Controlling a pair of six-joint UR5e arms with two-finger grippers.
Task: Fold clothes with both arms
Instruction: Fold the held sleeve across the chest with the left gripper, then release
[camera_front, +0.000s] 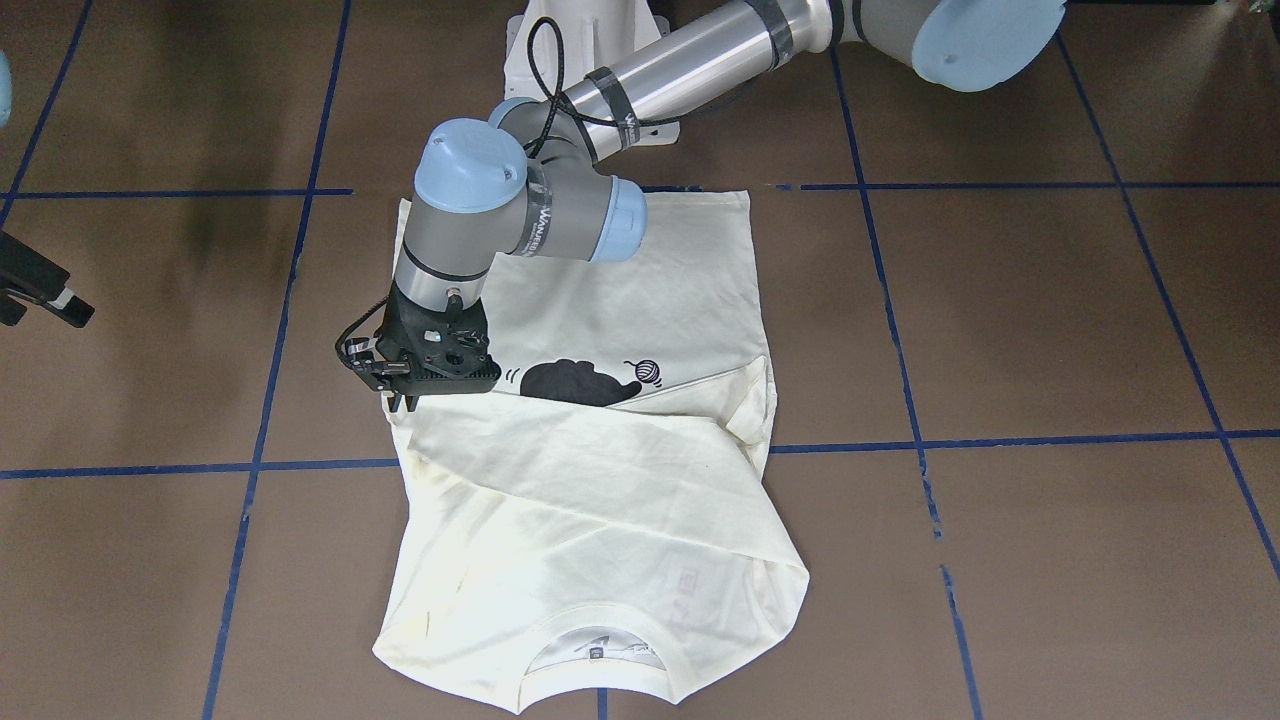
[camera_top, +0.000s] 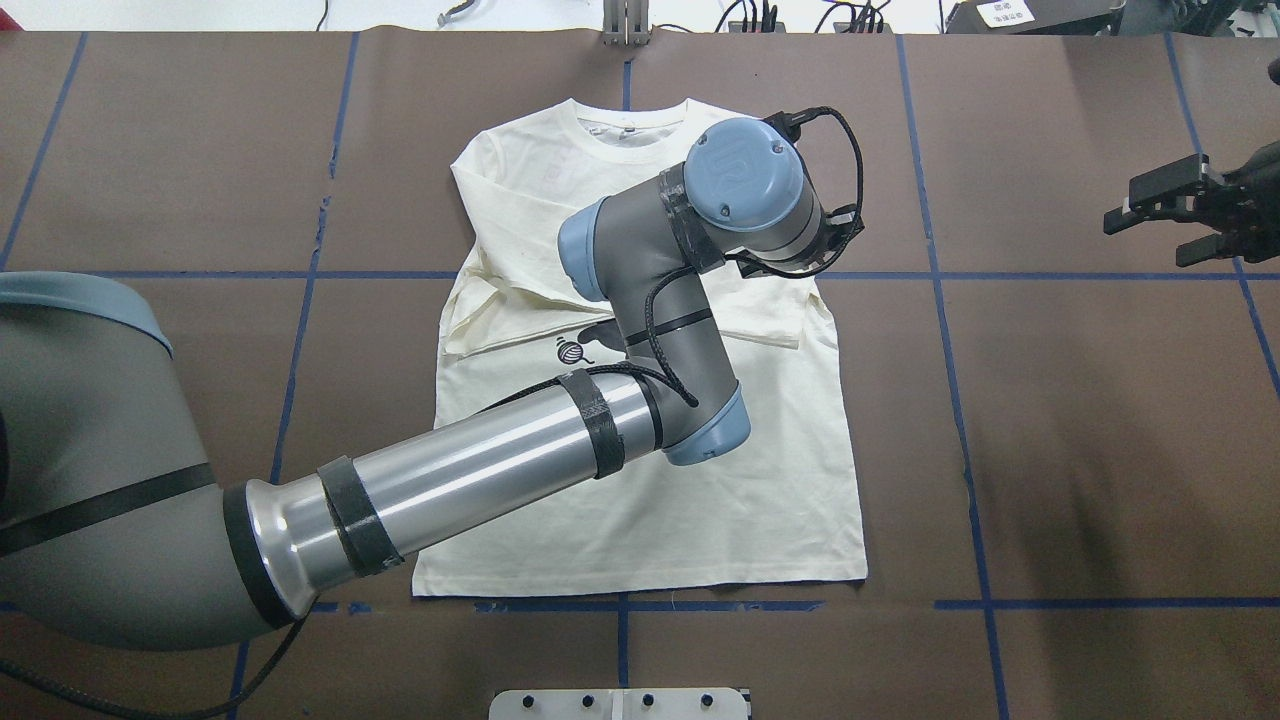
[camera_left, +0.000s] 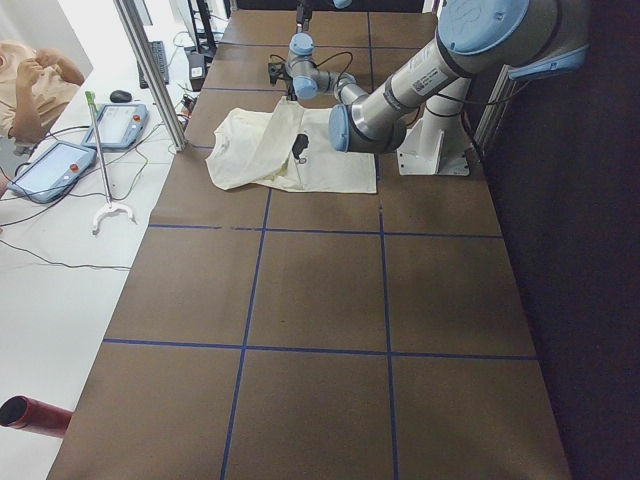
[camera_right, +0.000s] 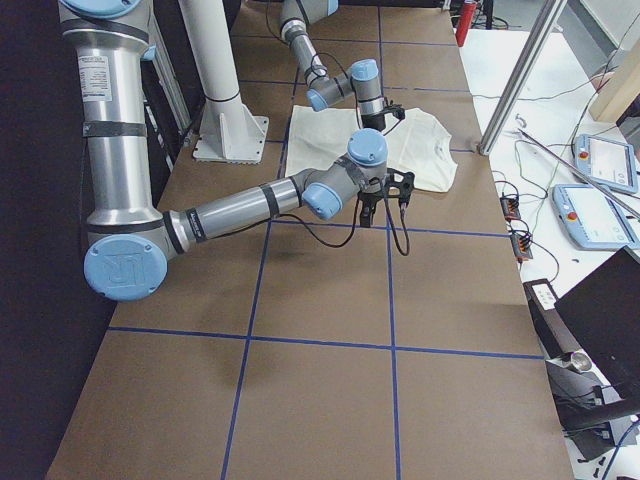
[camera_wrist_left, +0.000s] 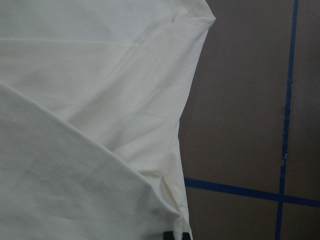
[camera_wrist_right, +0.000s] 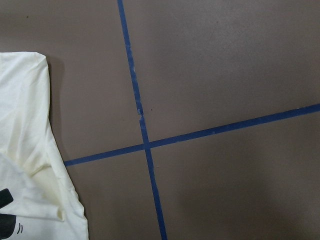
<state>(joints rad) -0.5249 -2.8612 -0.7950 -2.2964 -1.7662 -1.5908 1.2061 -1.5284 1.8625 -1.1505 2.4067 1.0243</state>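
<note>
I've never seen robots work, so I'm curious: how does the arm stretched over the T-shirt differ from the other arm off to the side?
The left arm reaches across over the T-shirt; the right arm is off to its side. The left arm's fingers hold the shirt's edge up above the table; the right arm's fingers are over bare table, holding nothing. Both arms are grey with light blue caps.
</note>
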